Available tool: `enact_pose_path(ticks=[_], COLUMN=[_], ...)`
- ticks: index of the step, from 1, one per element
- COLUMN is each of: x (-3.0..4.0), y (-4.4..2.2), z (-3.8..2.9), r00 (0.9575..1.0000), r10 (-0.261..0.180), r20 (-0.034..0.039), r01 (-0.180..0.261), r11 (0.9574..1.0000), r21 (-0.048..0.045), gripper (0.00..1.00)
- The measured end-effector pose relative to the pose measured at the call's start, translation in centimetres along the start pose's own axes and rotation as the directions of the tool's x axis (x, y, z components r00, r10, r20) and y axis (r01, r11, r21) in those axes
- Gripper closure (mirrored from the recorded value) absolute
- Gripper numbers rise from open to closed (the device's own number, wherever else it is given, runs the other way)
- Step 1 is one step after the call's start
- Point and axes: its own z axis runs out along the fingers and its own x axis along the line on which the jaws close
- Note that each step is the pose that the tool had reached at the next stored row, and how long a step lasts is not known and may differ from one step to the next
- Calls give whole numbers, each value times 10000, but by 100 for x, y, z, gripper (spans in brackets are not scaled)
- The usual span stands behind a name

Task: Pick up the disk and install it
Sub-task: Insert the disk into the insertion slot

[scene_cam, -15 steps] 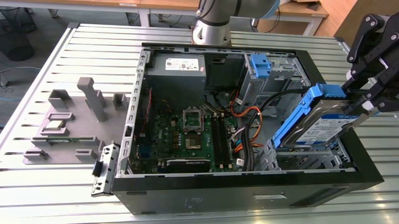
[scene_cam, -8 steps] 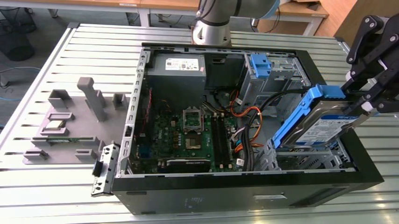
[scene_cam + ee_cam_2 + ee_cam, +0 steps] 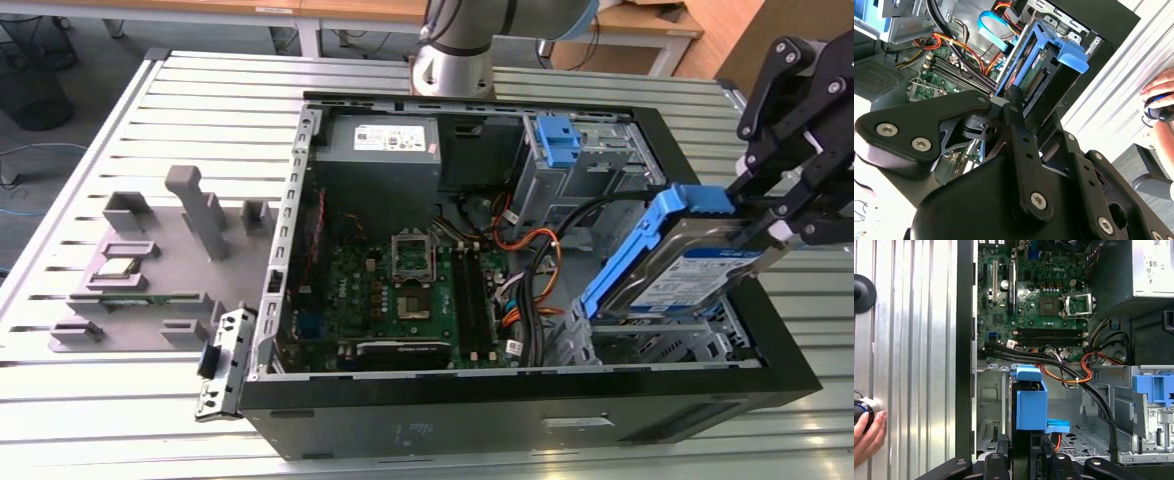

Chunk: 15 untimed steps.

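Observation:
My gripper (image 3: 763, 222) is shut on the disk (image 3: 674, 265), a silver drive with a blue-and-white label in a blue caddy. In the exterior view I hold it tilted on edge over the drive cage (image 3: 654, 335) at the right front corner of the open computer case (image 3: 534, 405). Its lower end reaches down to the cage. In the first wrist view the disk's (image 3: 1030, 401) blue caddy end stands between the fingers (image 3: 1002, 456). In the second wrist view the disk (image 3: 1040, 70) sticks out past the black finger links (image 3: 1015, 107).
Inside the case lie the motherboard (image 3: 400, 285), a grey power supply (image 3: 380, 140), a bare blue bracket (image 3: 557, 138) and black and orange cables (image 3: 534, 250). Grey fixtures (image 3: 147, 270) stand on the slatted table at the exterior view's left. A person's hand (image 3: 869, 430) rests beside the case.

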Motion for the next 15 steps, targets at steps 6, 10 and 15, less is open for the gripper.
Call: enact_pose_path(ticks=[6, 10, 15], x=[3, 6, 12], y=[-1, -2, -5], z=[38, 74, 153], r00=[10000, 10000, 10000], r10=[1, 1, 1], r20=[0, 1, 1], r01=[-1, -1, -1], r11=[10000, 10000, 10000], r21=[0, 0, 0], gripper=[65, 65, 65])
